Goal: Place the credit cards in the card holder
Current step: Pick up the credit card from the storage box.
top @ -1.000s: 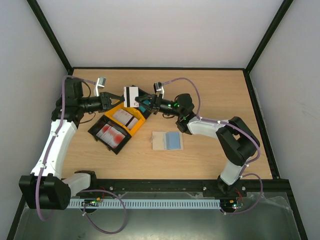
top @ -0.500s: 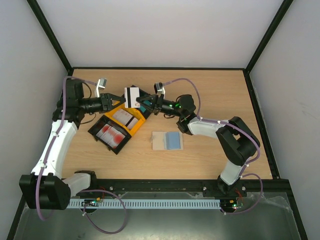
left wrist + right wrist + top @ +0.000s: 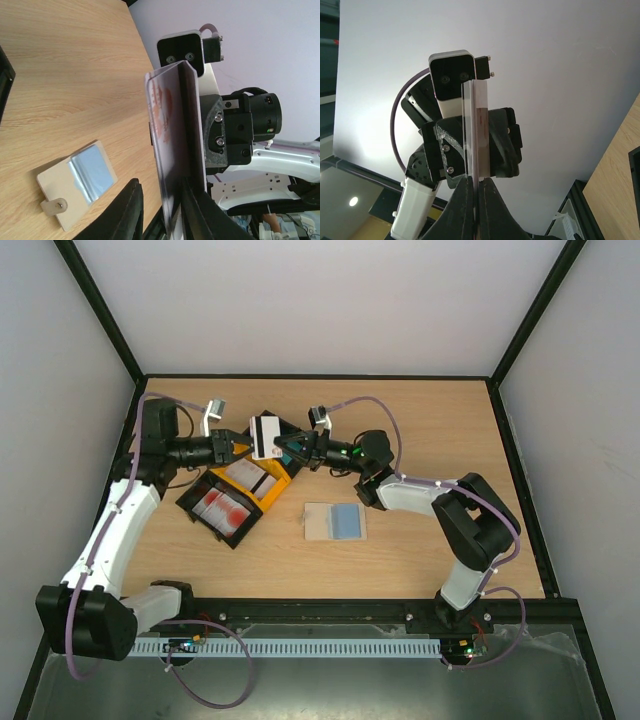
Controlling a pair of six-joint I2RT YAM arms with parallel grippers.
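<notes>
Now eases left gripper (image 3: 241,448) to narrow gap around credit card (image 3: 263,435); keeps right gripper (image 3: 282,447) clamped on it, upper centre. Means handover still under way; leaves carry to open card holder (image 3: 335,522), lower centre.

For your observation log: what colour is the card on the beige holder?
The card is light blue, clearest in the top view.

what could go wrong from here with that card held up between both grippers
1. The right gripper pinches the card by one edge, in the air over the yellow tray; it may swivel or drop.
2. The left gripper straddles the card loosely; pulling away sideways could knock it askew before it reaches the card holder.
</notes>
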